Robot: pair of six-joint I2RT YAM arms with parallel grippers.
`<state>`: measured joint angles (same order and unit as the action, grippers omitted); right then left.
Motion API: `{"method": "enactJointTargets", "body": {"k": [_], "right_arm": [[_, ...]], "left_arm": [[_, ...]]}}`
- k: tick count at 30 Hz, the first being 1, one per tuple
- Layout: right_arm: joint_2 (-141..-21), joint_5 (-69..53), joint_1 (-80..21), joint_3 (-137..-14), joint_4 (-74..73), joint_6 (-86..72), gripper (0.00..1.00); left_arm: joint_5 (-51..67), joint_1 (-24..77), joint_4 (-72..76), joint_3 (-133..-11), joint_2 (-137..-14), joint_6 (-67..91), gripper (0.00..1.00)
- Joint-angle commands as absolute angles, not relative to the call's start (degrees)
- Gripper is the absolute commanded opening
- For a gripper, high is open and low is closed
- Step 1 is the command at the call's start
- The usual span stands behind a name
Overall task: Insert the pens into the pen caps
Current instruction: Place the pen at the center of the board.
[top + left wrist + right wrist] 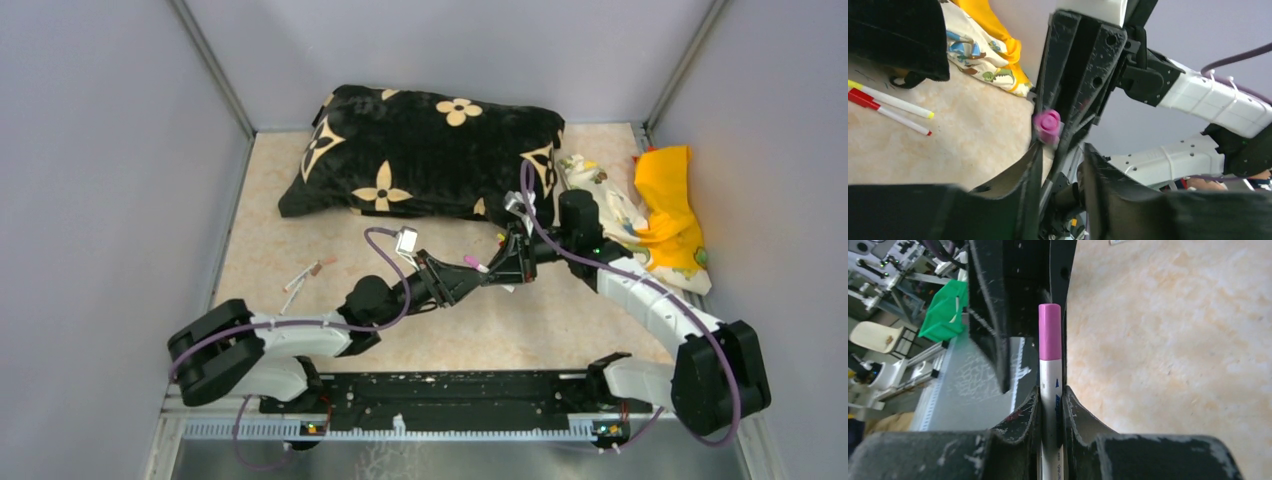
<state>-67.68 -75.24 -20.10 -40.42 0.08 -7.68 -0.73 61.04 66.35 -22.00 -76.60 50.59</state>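
The right gripper [1050, 402] is clamping its fingers on the white barrel of a pen [1050, 385]. It is holding the pen above the table [560, 320], near the centre, so that the free end is pointing at the opposite arm. A pink cap [1049, 332] is sitting on that end, in line with the barrel, and appears fully seated.

The left gripper [1060, 167] is standing with its fingers parted just beside the cap and is gripping nothing. This spacing is leaving the cap free, so the right gripper alone is carrying the pen.

Two more pens [893, 107] are lying side by side on the table by the cushion [420, 150]. Others [300, 278] are lying well apart to the left, probably within the left arm's reach for the next pairing.
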Motion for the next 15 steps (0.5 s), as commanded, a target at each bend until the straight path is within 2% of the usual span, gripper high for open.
{"method": "enactJointTargets", "body": {"k": [1, 3, 7, 11, 15], "right_arm": [[-68.26, -64.81, -21.97, -47.33, 5.52, 1.74, 0.00], [-68.69, -65.19, -22.40, -47.46, 4.72, 2.44, 0.00], [-68.48, -65.44, -22.56, -47.38, 3.78, 3.52, 0.00], [-68.29, -64.42, -22.51, -47.29, 3.16, 4.23, 0.00], [-68.75, -60.44, -21.66, -46.67, 2.73, 5.14, 0.00]], "left_arm": [[6.54, 64.34, 51.85, -21.61, -70.92, 49.27, 0.45], [3.41, 63.81, 49.05, -22.30, -68.12, 48.13, 0.57], [0.56, 62.93, 41.07, -23.35, -62.65, 45.28, 0.71], [-2.05, 62.38, 31.91, -22.42, -56.26, 41.63, 0.78], [-1.57, 62.01, 25.15, -21.62, -51.80, 35.72, 0.81]]}}
